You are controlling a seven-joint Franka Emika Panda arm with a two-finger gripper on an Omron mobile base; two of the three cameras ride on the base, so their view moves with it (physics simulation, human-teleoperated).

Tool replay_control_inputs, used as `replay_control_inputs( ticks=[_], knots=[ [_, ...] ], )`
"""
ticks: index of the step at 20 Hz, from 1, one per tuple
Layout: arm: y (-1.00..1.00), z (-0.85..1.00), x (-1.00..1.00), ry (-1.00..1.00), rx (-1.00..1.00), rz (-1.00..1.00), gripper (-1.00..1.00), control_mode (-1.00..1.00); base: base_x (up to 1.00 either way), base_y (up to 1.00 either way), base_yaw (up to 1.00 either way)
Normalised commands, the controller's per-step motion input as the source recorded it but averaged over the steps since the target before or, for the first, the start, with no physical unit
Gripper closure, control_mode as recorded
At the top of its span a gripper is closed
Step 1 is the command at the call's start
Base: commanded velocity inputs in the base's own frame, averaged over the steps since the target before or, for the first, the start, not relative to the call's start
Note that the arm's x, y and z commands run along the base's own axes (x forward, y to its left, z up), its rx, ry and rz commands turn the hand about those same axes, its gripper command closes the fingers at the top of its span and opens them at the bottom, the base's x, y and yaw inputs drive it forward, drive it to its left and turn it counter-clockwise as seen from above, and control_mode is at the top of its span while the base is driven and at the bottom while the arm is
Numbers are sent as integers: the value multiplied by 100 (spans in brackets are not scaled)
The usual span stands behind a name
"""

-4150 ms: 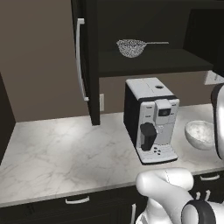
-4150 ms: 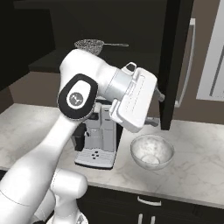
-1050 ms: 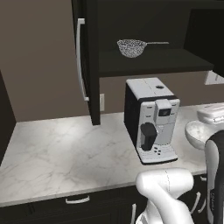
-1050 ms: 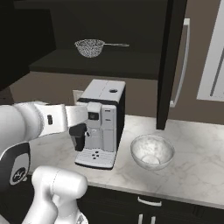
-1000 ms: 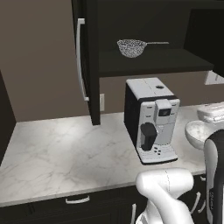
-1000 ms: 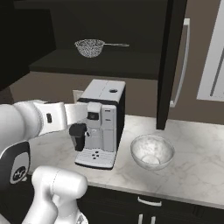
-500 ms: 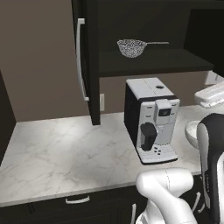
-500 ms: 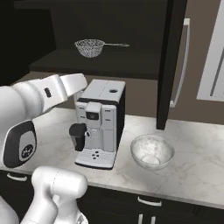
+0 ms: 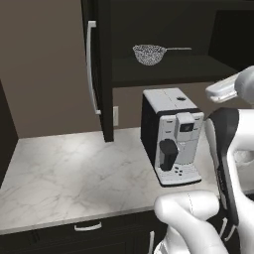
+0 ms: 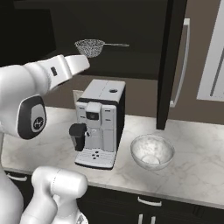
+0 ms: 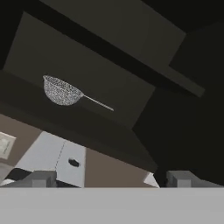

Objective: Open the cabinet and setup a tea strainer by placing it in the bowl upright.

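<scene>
The cabinet (image 9: 101,74) doors are wide open, so the gripper (image 11: 109,178), its fingers spread and holding nothing, looks up at the tea strainer (image 11: 62,92) at ten o'clock, with the bowl (image 10: 152,152) waiting on the counter (image 9: 74,168).

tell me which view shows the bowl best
The right base view: the bowl sits whole on the counter, right of the coffee machine, its inside visible. In the left base view the arm covers it except a pale sliver at the right edge. The hand view looks up at the tea strainer.
</scene>
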Motion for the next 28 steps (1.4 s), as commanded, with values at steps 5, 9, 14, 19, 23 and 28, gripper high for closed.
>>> replay_control_inputs(
  ticks=[5, 9, 14, 19, 23, 28],
  knots=[
    [-26, 3, 8, 2, 3, 0, -100, -100, 0, 0, 0],
    [-14, 0, 29, 7, 3, -1, -100, -100, 0, 0, 0],
    [0, 0, 37, 9, -21, 0, -100, -100, 0, 0, 0],
    [0, 0, 45, 34, -21, 0, -100, -100, 0, 0, 0],
    [0, 0, 41, 36, -7, 0, -100, -100, 0, 0, 0],
    [-1, 0, 16, 10, 0, -2, -100, -100, 0, 0, 0]
  ],
)
